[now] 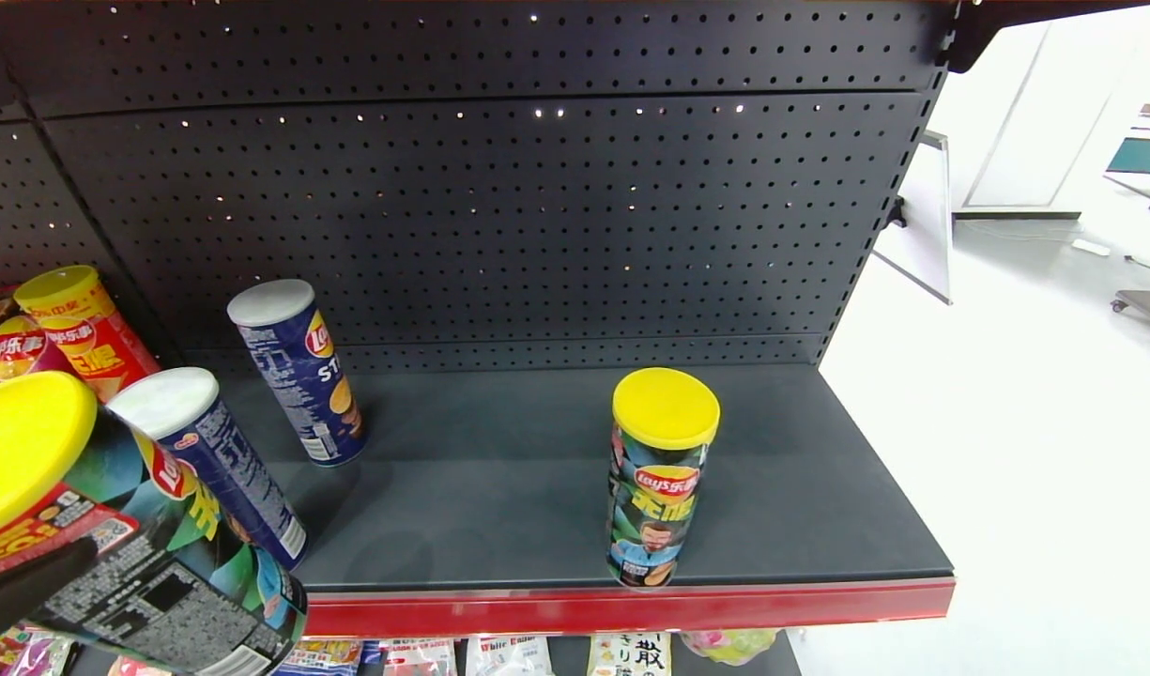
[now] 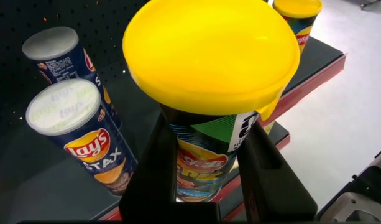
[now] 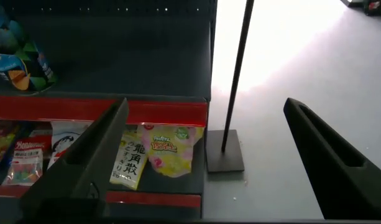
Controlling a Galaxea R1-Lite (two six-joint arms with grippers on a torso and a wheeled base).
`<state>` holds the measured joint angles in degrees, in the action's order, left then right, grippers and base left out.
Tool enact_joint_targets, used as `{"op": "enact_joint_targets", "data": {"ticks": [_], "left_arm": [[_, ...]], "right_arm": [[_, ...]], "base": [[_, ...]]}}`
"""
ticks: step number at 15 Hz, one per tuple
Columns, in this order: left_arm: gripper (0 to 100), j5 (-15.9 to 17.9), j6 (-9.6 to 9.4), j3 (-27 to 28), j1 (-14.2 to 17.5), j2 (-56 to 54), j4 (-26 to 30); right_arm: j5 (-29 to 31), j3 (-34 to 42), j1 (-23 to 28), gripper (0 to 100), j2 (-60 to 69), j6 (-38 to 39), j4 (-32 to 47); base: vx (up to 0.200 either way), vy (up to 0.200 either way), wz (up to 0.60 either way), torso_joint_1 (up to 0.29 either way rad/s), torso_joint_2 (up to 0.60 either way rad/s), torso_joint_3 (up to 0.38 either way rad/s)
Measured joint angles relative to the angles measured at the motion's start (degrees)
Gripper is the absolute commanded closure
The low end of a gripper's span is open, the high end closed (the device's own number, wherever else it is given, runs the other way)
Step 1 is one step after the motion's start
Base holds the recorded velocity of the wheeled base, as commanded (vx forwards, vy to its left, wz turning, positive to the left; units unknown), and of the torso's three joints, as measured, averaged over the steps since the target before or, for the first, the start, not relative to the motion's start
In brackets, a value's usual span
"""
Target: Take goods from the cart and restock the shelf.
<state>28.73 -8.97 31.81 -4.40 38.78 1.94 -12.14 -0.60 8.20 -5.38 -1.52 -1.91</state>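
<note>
Yellow-lidded chip can (image 2: 209, 56) in left gripper (image 2: 206, 171) fingers; right gripper (image 3: 206, 106) wide. Lower upright onto shelf (image 1: 499, 469), perhaps beside blue cans (image 1: 298, 371).

Shelf (image 1: 537, 469), free room: broad bare deck at centre; open strip behind and right of the standing yellow-lidded chip can (image 1: 662, 474), up to the shelf end.
Obstacles: rear blue chip can (image 1: 298, 371) and front blue chip can (image 1: 208, 460) at left; pegboard back wall (image 1: 490, 216); held chip can (image 1: 143, 563) in left gripper (image 2: 209, 168) before the front-left corner.
</note>
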Motion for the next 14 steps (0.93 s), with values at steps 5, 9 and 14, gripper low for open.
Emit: {"op": "enact_joint_targets", "data": {"ticks": [5, 9, 14], "left_arm": [[100, 0.0, 0.11, 0.35, 0.0, 0.06, -0.02], [100, 0.0, 0.09, 0.16, 0.0, 0.0, 0.0], [100, 0.0, 0.39, -0.15, 0.0, 0.13, 0.0]], "right_arm": [[0.35, 0.09, -8.62, 0, -0.33, -0.2, 0.06], [12.12, 0.46, -8.64, 0, 3.49, 0.93, 1.96], [9.8, 0.57, -8.31, 0, 5.16, 1.23, 1.99]], "base": [[0.0, 0.0, 0.0, 0.0, 0.0, 0.0], [0.0, 0.0, 0.0, 0.0, 0.0, 0.0], [0.0, 0.0, 0.0, 0.0, 0.0, 0.0]]}}
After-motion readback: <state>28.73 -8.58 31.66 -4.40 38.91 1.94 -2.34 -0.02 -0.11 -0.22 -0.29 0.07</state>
